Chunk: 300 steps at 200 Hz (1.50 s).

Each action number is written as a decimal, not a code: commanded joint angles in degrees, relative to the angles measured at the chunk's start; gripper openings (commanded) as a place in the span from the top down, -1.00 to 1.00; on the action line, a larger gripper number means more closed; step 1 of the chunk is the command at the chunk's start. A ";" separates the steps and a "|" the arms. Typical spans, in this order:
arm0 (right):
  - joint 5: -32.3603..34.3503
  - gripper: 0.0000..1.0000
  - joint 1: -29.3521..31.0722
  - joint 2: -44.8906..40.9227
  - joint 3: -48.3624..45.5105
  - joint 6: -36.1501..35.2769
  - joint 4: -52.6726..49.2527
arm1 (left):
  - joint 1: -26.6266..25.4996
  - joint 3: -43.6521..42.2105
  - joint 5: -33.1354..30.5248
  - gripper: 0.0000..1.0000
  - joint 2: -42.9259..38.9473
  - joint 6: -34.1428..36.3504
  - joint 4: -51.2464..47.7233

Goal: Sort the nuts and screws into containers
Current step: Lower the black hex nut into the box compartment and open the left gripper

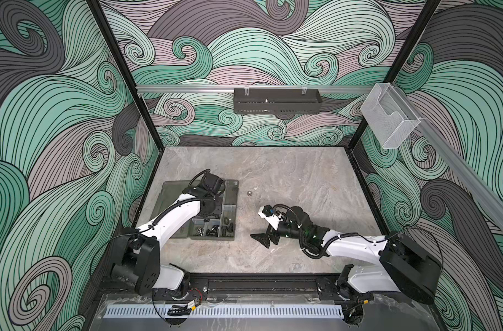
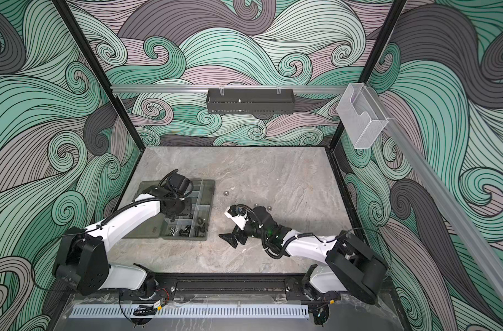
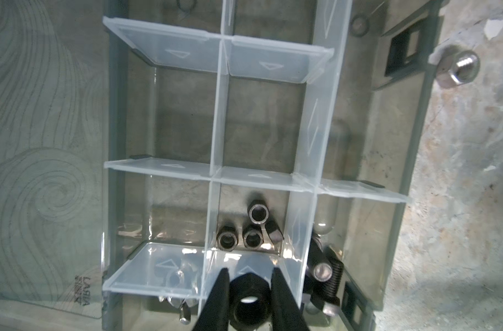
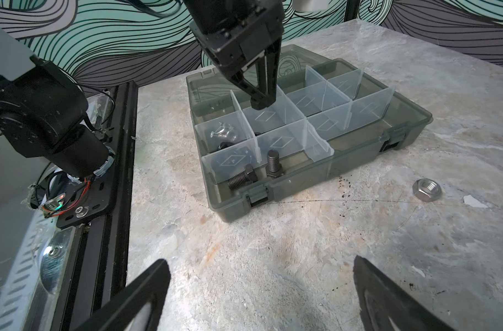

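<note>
Left arm: your left arm (image 1: 175, 213) reaches forward from its base over the organizer box (image 1: 230, 188). The wrist is bent so the tool points down into the box.
Left gripper: your left gripper (image 3: 249, 282) has its jaws drawn narrow on a black nut (image 3: 248, 311), with the nut's bore facing the wrist camera. In the right wrist view its fingertips (image 4: 262, 99) hang just above the clear dividers (image 4: 330, 123), near the middle of the box. You cannot tell which compartment lies beneath them.
Right arm: your right arm (image 1: 350, 243) lies low and stretched toward the middle of the table (image 1: 273, 172). Its tool points toward the box and is well apart from it.
Right gripper: your right gripper (image 4: 260, 259) stands with jaws wide and nothing between them, close above the table.
Nuts in the box: four dark nuts (image 3: 253, 238) sit together in one compartment, near the held one. Silver winged nuts (image 4: 223, 131) lie in a corner compartment.
Screws: two screws (image 4: 240, 180) are in the long compartment on the latch side, one lying down and one standing on its head.
Loose nut: one silver nut (image 4: 427, 189) lies on the table near the box.
</note>
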 commanded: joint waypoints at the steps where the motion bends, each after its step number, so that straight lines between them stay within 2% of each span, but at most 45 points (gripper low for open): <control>1: -1.37 -0.99 0.12 0.52 0.77 -2.35 2.87 | 0.40 3.31 -0.85 0.56 3.58 0.19 -1.06; 50: -2.76 -0.99 0.10 -1.64 -0.17 -2.20 3.70 | 0.44 1.87 -2.30 0.56 6.05 -0.29 -0.11; 180: -4.53 -0.99 0.12 0.82 2.27 -2.24 0.04 | 0.33 2.15 -4.11 0.44 7.78 0.49 0.27; 216: -3.25 -0.99 0.04 -0.15 1.40 -2.59 0.18 | 0.27 2.46 -3.74 0.41 5.46 0.42 -1.31; 255: -1.92 -0.99 -1.34 -0.53 -3.97 0.06 5.92 | -0.83 4.05 1.72 0.41 -1.38 -0.83 -4.84; 276: -1.38 -0.98 -2.13 -1.70 -4.73 0.66 5.88 | -1.51 3.78 3.10 0.41 -6.32 -0.62 -5.15; 300: -2.93 -0.99 -3.16 -1.13 -3.31 0.89 3.72 | -2.43 2.40 7.42 0.40 -9.74 0.71 -2.56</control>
